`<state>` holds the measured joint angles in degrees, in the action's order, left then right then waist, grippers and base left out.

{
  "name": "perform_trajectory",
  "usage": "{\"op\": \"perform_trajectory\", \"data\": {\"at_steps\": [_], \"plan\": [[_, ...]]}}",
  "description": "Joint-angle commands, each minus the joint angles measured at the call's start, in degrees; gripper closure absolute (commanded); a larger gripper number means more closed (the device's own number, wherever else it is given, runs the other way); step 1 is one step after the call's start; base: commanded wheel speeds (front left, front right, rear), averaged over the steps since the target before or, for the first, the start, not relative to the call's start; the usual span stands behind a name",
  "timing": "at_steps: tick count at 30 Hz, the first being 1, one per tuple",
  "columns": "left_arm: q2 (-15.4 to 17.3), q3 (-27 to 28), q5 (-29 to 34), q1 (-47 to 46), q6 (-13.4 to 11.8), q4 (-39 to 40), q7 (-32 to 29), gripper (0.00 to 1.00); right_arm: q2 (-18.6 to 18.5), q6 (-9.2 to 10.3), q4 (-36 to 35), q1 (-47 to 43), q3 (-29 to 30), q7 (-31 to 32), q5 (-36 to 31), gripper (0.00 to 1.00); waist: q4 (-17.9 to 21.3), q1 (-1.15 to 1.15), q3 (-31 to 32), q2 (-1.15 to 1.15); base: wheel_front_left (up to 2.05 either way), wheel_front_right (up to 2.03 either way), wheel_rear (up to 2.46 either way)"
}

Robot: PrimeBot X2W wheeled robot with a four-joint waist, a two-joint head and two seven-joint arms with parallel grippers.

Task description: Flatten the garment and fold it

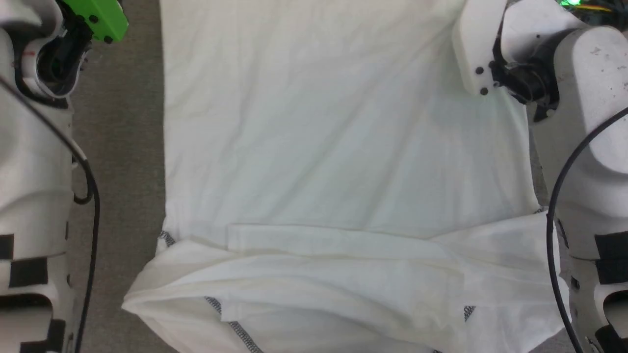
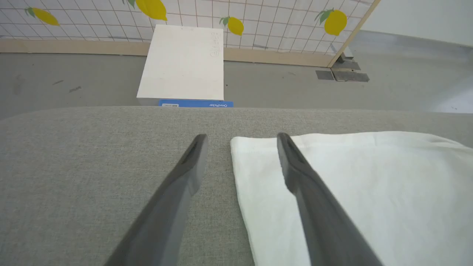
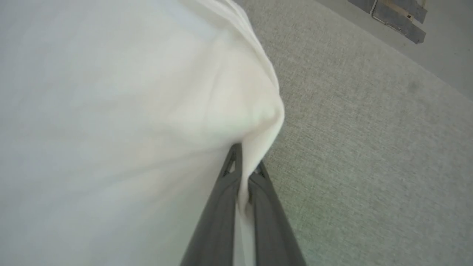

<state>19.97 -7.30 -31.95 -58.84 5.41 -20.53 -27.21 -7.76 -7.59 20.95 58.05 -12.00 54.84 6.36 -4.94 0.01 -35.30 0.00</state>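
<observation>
Right gripper [image 3: 242, 162] was clamped shut on a pinch of garment [image 1: 333, 147] edge; left gripper [image 2: 242, 139] hung wide open over another corner, holding nothing. Garment lay spread on grey cushion [image 2: 92, 155]. Risk: thin pinch slips out, or one-sided pull skews it

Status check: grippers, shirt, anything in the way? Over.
Left gripper open over a shirt corner. Right gripper shut on a pinch of shirt edge. Shirt spread on grey fabric surface, near end bunched. White box on floor beyond.
</observation>
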Motion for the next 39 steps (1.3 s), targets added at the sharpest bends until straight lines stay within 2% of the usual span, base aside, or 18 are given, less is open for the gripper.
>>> {"op": "perform_trajectory", "data": {"at_steps": [1, 5, 12, 13, 14, 15, 18, 25, 32, 39], "plan": [[1.03, -1.14, 0.36, -1.45, -0.43, -1.64, -3.19, 0.00, 0.36, 0.10, -0.31, 1.01, -0.96, -0.68, 0.93, 1.00, 2.69, -0.01, -2.64, 0.00, 0.00, 0.00, 0.00], [2.23, -2.87, 1.06, -4.01, -1.32, -5.12, -9.68, 0.00, 0.52, 0.10, -1.34, 1.76, -3.52, -1.40, 2.70, 1.00, 4.21, -0.01, -4.41, 0.00, 0.00, 0.00, 0.00], [3.77, -5.42, 2.04, -2.86, -1.79, -8.35, -16.05, 0.00, -0.10, 0.10, -2.57, 2.29, -5.65, -2.47, 4.51, 1.00, 5.57, -0.01, -6.38, 0.00, 0.00, 0.00, 0.00], [3.74, -5.48, 1.63, -2.41, -1.66, -8.45, -16.64, 0.11, -0.22, 0.10, -2.65, 2.30, -5.78, -2.55, 4.73, 1.00, 5.62, -0.01, -6.58, 0.00, 0.00, 0.00, 0.00], [3.72, -5.37, 1.29, -2.16, -1.54, -8.35, -16.58, 0.95, -0.32, 0.10, -2.74, 2.31, -5.86, -2.61, 4.87, 1.00, 5.65, -0.01, -6.74, 0.00, 0.00, 0.00, 0.00], [3.75, -5.29, 0.90, -1.99, -1.26, -8.10, -16.39, 1.00, -0.48, 0.10, -2.84, 2.32, -5.88, -2.66, 5.02, 1.00, 5.63, -0.01, -6.90, 0.00, 0.00, 0.00, 0.00], [3.92, -3.86, 0.26, -2.47, -1.15, -6.84, -12.94, 1.00, -0.82, 0.10, -3.08, 2.70, -5.03, -3.24, 5.22, 1.00, 5.51, -0.01, -7.25, 0.00, 0.00, 0.00, 0.00], [4.04, -0.66, 1.35, -6.63, -1.74, -5.07, -0.04, 1.00, -0.52, 0.10, -2.69, 5.16, -1.39, -7.01, 3.75, 1.00, 5.11, -0.01, -6.76, 0.00, 0.00, 0.00, 0.00], [4.17, -0.44, 2.81, -11.23, 0.11, -6.50, 12.40, 1.00, 0.29, 0.10, -1.34, 7.13, 2.05, -12.12, 2.08, 1.00, 4.62, -0.01, -5.09, 0.00, 0.00, 0.00, 0.00], [3.07, -2.20, -1.79, -7.45, 1.82, -7.26, 17.24, 1.00, 0.89, 0.10, 0.02, 3.13, 3.98, -17.33, 3.82, 1.00, 3.54, -0.01, 0.52, 0.00, 0.00, 0.00, 0.00]]}}
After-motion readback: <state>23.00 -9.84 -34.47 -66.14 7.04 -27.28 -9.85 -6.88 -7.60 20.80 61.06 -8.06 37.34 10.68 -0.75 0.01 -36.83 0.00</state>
